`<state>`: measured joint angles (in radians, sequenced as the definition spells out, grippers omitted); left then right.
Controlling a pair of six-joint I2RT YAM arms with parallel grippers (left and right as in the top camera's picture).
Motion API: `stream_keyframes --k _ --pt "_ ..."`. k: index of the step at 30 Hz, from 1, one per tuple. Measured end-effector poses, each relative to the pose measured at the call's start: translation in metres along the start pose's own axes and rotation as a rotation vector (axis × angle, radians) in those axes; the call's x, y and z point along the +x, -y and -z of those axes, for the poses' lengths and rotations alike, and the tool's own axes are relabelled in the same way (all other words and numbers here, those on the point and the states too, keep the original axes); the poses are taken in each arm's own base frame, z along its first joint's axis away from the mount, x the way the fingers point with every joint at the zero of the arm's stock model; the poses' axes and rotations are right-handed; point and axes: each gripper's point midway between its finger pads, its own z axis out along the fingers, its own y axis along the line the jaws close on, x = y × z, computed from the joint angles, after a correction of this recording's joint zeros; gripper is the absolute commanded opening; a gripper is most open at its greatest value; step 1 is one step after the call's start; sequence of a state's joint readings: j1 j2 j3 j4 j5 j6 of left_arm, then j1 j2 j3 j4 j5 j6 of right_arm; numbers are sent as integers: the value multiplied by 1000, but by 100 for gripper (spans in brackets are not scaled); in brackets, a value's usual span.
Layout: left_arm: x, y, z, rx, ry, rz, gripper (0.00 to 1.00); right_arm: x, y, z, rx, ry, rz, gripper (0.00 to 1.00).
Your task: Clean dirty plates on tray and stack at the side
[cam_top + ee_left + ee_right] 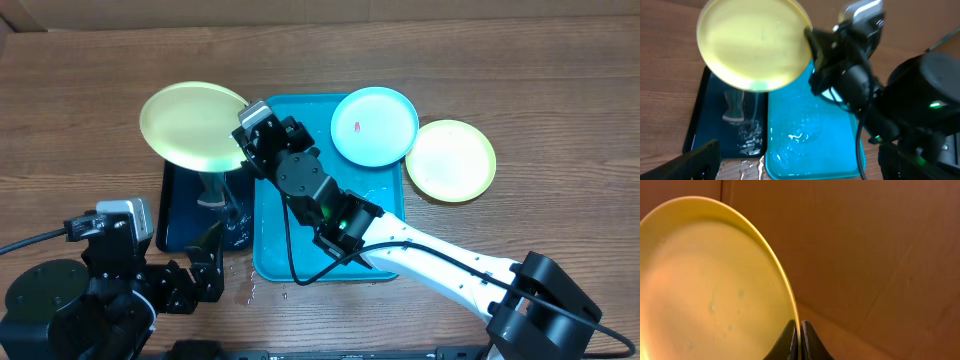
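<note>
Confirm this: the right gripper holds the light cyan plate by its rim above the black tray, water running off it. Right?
Not the cyan one. The overhead view shows the right gripper holding a yellow-green plate by its rim above the black tray, water running off it; the light cyan plate lies on the blue tray.

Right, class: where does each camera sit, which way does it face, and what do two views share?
Overhead: above the table, looking down; both arms, the cyan-blue tray.
Left wrist: high, facing the right gripper holding the yellow-green plate; own open fingers at bottom.
Right wrist: looks along its shut fingers on the plate's rim.
All share that plate.
</note>
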<state>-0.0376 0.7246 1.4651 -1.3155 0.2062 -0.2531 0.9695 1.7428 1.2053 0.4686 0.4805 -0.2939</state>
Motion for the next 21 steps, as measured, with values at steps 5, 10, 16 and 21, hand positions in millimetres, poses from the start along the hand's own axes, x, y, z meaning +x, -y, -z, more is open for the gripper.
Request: stream_keyframes --k 5,10,16,21 --pt "5 -1 0 -5 -21 5 100 -35 9 3 40 137 51 4" --pt "6 -1 0 -6 -23 5 100 -63 18 9 81 248 62 4" --pt "6 -1 0 -6 -23 5 100 -83 19 17 99 326 41 4" --pt "6 -1 0 -6 -23 5 100 -85 11 20 86 332 44 4"
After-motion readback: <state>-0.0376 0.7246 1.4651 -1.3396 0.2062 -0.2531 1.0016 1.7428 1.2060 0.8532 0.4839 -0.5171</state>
